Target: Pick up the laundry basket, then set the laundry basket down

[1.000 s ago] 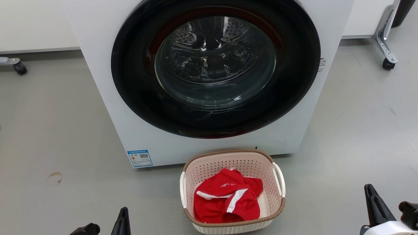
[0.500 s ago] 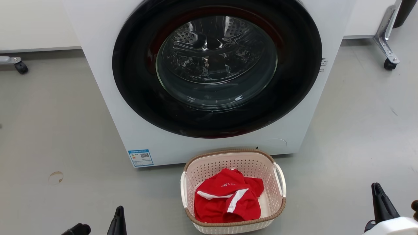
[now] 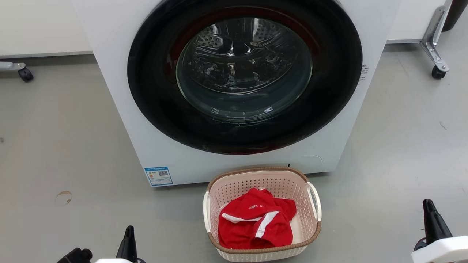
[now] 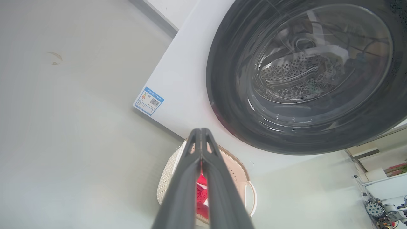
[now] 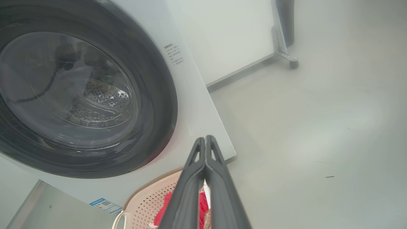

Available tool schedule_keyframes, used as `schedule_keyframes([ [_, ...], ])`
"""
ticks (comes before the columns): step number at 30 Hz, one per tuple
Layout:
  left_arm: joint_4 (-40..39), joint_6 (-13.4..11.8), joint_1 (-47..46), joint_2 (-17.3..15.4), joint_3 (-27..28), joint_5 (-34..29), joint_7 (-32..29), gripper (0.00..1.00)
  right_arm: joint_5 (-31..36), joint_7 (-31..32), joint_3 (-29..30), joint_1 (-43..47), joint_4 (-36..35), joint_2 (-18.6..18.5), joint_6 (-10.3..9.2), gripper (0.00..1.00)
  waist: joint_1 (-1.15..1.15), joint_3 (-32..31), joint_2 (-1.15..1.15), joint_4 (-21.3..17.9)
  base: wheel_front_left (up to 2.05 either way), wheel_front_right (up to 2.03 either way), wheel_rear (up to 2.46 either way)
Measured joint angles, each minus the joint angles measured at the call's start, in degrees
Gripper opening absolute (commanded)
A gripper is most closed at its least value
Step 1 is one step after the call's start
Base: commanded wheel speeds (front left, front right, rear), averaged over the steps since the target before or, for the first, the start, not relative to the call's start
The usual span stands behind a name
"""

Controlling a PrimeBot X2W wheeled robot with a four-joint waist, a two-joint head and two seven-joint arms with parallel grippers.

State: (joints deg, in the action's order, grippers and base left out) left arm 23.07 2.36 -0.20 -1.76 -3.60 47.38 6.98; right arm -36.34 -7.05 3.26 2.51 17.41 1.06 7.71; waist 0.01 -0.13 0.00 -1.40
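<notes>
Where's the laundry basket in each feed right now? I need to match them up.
Head view: laundry basket at bottom centre, before the washer.
Left wrist view: laundry basket at bottom centre.
Right wrist view: laundry basket at bottom edge, left of centre.
Shared landmark: blue label on the washer's front.

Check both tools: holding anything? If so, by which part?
Nothing is held. The left tool and right tool are both shut with fingers pressed together, apart from the laundry basket, which sits on the floor.
</notes>
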Motion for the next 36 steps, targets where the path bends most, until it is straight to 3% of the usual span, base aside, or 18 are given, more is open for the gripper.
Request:
schedule_keyframes([
  [36,-3.2,2.0,-1.3,-0.1,3.6,19.2,-6.0,0.00,-24.1,5.6,1.8,-2.4,-0.8,-0.8,-0.05,0.00,0.00,0.1,0.00,0.6,0.00,0.00,0.00],
])
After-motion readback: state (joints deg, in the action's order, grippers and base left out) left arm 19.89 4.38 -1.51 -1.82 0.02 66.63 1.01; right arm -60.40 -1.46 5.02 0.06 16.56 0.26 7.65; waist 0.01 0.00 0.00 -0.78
